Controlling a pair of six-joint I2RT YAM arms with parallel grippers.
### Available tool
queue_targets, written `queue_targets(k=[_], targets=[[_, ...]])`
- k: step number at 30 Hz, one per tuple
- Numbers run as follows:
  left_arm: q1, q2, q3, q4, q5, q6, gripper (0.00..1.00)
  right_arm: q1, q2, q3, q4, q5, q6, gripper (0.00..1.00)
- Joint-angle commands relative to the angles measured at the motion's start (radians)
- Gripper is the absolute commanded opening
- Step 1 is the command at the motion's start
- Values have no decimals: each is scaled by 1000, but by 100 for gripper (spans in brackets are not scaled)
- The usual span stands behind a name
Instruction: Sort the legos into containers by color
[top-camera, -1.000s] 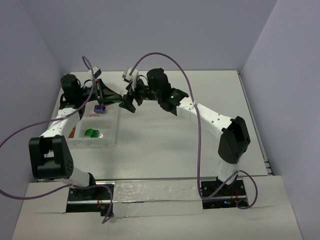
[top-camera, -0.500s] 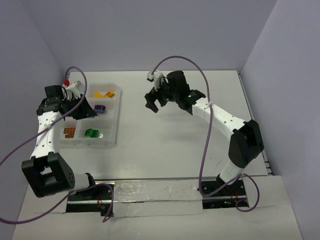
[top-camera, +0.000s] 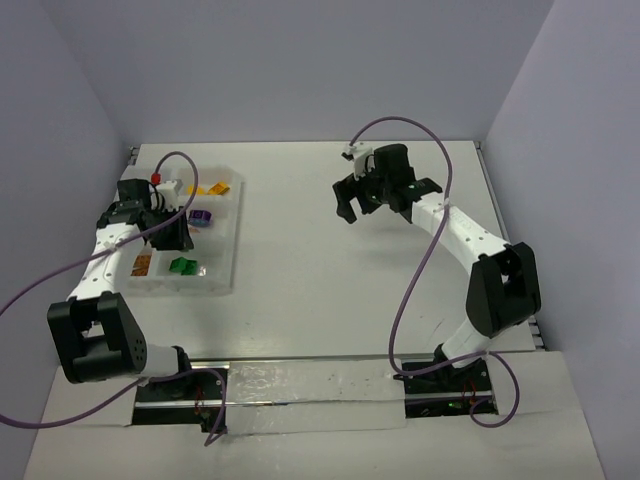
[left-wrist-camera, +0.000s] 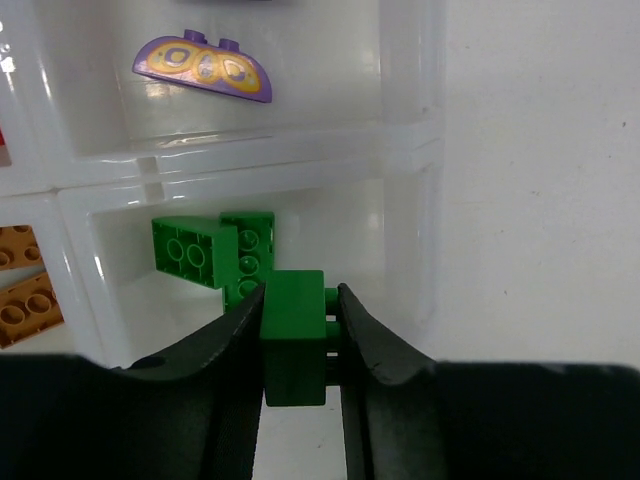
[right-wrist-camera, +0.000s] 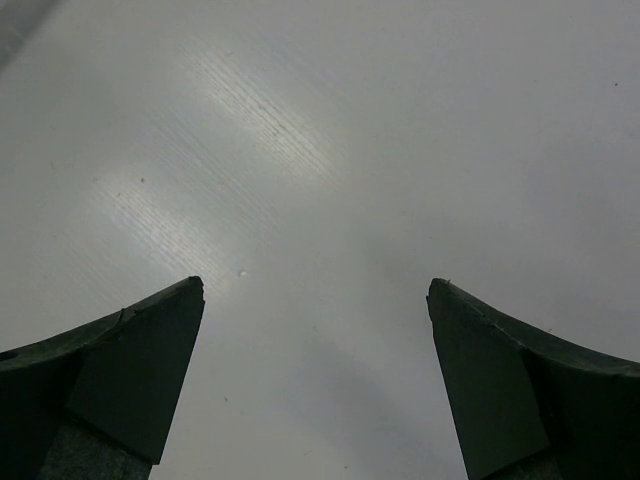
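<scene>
The clear divided tray (top-camera: 232, 232) lies at the left of the table. My left gripper (top-camera: 178, 238) hangs over it, shut on a green brick (left-wrist-camera: 295, 335) held above the compartment with two other green legos (left-wrist-camera: 213, 254), also seen from above (top-camera: 183, 265). A purple rounded piece (left-wrist-camera: 203, 68) lies in the compartment behind, also seen from above (top-camera: 200, 216). Orange pieces (left-wrist-camera: 25, 290) lie in the compartment to the left, and yellow ones (top-camera: 206, 189) at the back. My right gripper (top-camera: 349, 207) is open and empty over bare table (right-wrist-camera: 315, 290).
The tray's right wall (left-wrist-camera: 412, 150) stands just right of the held brick. White table (top-camera: 330, 270) stretches between the tray and the right arm. Purple cables loop over both arms.
The left gripper swung to the left and came down over the green compartment. The right gripper drew away from the tray to the right.
</scene>
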Motion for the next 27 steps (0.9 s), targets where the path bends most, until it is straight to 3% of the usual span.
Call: queue_targets(k=[1, 2, 3, 8, 11, 14, 17, 20, 27], targets=[[-22, 3, -5, 52, -52, 2, 48, -38, -64, -6, -13, 18, 5, 100], [-22, 0, -4, 49, -55, 4, 59, -45, -64, -3, -19, 15, 13, 100], [-22, -2, -6, 49, -56, 5, 59, -45, -61, 0, -22, 12, 13, 100], [-22, -11, 11, 20, -40, 15, 89, -102, -65, 10, -46, 7, 37, 100], [-22, -31, 72, -9, 8, 17, 99, -136, -84, 11, -61, 4, 56, 100], [-92, -10, 220, -21, 14, -3, 99, -182, -115, 10, -67, 15, 69, 100], [-193, 51, 346, -15, -92, -56, 99, -212, -125, 21, -67, 29, 71, 100], [-206, 161, 538, -23, -79, -90, 99, -238, -115, 87, -77, 38, 56, 100], [-206, 338, 765, -56, -96, -138, 99, -271, -78, 218, -111, 16, 76, 100]])
